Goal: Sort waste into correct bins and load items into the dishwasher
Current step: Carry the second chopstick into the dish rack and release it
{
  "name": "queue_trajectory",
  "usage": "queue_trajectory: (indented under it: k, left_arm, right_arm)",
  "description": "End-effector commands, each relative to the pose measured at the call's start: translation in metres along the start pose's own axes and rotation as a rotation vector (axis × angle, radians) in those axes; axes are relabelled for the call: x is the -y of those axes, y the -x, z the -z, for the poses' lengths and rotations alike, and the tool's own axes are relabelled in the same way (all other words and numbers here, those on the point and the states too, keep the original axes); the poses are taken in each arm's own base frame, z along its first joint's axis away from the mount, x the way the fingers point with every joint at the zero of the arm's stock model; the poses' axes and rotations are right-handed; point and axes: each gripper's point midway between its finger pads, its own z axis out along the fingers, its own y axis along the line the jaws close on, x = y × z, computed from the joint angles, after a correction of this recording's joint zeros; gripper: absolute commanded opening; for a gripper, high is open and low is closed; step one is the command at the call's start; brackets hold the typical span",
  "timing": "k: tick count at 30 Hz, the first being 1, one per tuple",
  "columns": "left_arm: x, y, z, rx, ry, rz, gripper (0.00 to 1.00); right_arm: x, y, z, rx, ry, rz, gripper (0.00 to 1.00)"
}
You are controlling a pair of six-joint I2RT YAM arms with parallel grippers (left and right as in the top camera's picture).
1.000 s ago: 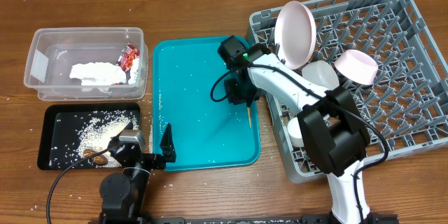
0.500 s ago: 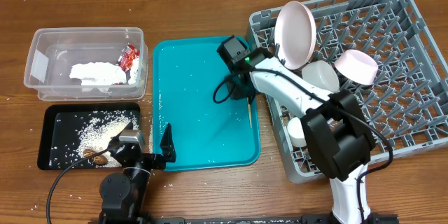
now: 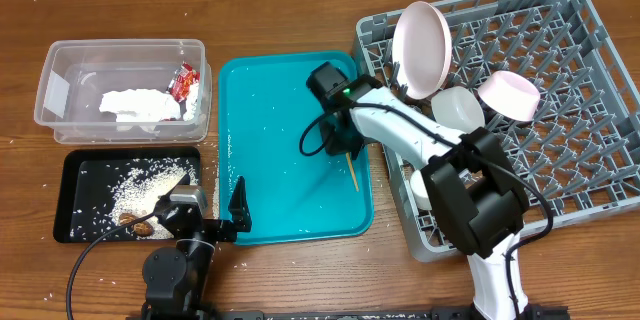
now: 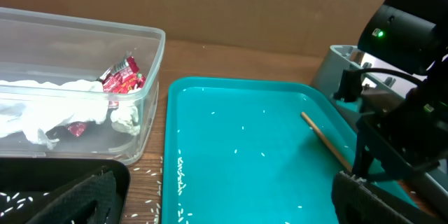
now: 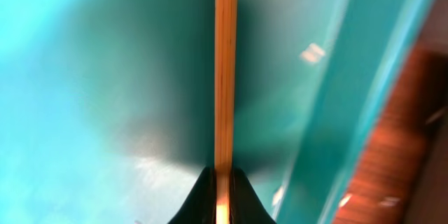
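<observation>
Clamping a thin wooden chopstick (image 3: 352, 172) over the teal plastic tray (image 3: 270, 100), the right gripper (image 3: 343, 146) is holding it, likely bound for the grey lattice dish rack (image 3: 570, 150) at the worktop's right edge.

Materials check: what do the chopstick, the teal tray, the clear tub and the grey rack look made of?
chopstick: probably wood or bamboo; matte tan, with lengthwise grain streaks.
teal tray: likely plastic; smooth, semi-gloss, with a moulded raised rim.
clear tub: transparent plastic; the contents show through the walls.
grey rack: looks like moulded plastic; a matte lattice with pegs.
</observation>
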Motion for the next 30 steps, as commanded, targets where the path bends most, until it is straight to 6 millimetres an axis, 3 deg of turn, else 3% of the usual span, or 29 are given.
queue_trajectory:
  k: [1, 6, 9, 11, 14, 19, 25, 26, 28, 30]
  left_arm:
    - [0.000, 0.000, 0.000, 0.006, -0.005, -0.015, 1.00]
    - [0.000, 0.000, 0.000, 0.006, -0.005, -0.015, 1.00]
    - [0.000, 0.000, 0.000, 0.006, -0.005, -0.015, 1.00]
    - [0.000, 0.000, 0.000, 0.006, -0.005, -0.015, 1.00]
    - [0.000, 0.000, 0.000, 0.006, -0.005, -0.015, 1.00]
    - [0.000, 0.000, 0.000, 0.006, -0.005, -0.015, 1.00]
    - [0.000, 0.000, 0.000, 0.006, -0.005, -0.015, 1.00]
    - [0.000, 0.000, 0.000, 0.006, -0.005, -0.015, 1.00]
    - [0.000, 0.000, 0.000, 0.006, -0.005, -0.015, 1.00]
    - [0.000, 0.000, 0.000, 0.006, -0.005, -0.015, 1.00]
  right_arm:
    - [-0.019, 0.021, 0.033, 0.066, 0.053, 0.018, 0.04]
    - [-0.016, 0.051, 0.118, 0.223, 0.093, 0.025, 0.04]
    - [0.011, 0.065, 0.166, 0.338, 0.051, 0.063, 0.04]
    - [0.034, 0.070, 0.180, 0.374, 0.000, 0.076, 0.04]
    - [0.064, 0.066, 0.177, 0.334, -0.038, 0.114, 0.04]
    - [0.100, 0.055, 0.143, 0.226, -0.072, 0.121, 0.04]
    - [0.107, 0.042, 0.105, 0.173, -0.080, 0.123, 0.04]
    - [0.107, 0.041, 0.103, 0.167, -0.081, 0.123, 0.07]
    - [0.107, 0.040, 0.106, 0.166, -0.080, 0.113, 0.32]
    - [0.103, 0.042, 0.120, 0.194, -0.072, 0.088, 0.38]
